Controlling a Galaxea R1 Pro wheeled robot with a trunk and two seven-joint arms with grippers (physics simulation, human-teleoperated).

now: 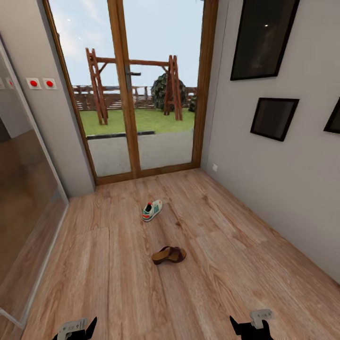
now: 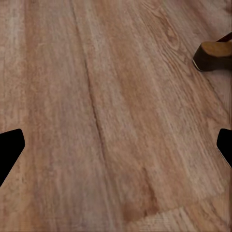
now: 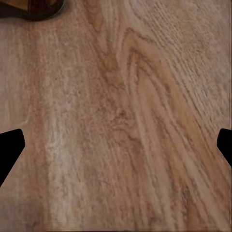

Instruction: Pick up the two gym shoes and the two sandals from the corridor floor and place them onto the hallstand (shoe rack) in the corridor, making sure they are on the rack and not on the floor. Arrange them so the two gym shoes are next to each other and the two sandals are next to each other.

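Wood-plank floor (image 1: 226, 264) holds one sneaker (image 1: 152, 210), one sandal (image 1: 168, 255).

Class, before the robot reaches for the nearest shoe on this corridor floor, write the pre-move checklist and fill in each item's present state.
1. Left hand empty, fingers apart: ok.
2. Right hand empty, fingers apart: ok.
3. Brown sandal lying free on the wood floor: ok.
4. Gym shoe apart from the sandal, farther toward the glass door: ok.
5. Second sandal and second gym shoe located: not ok.
6. Shoe rack located: not ok.

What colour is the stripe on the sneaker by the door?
Green stripes on a cream-white gym shoe, with a red-orange tab; clearest in the head view.
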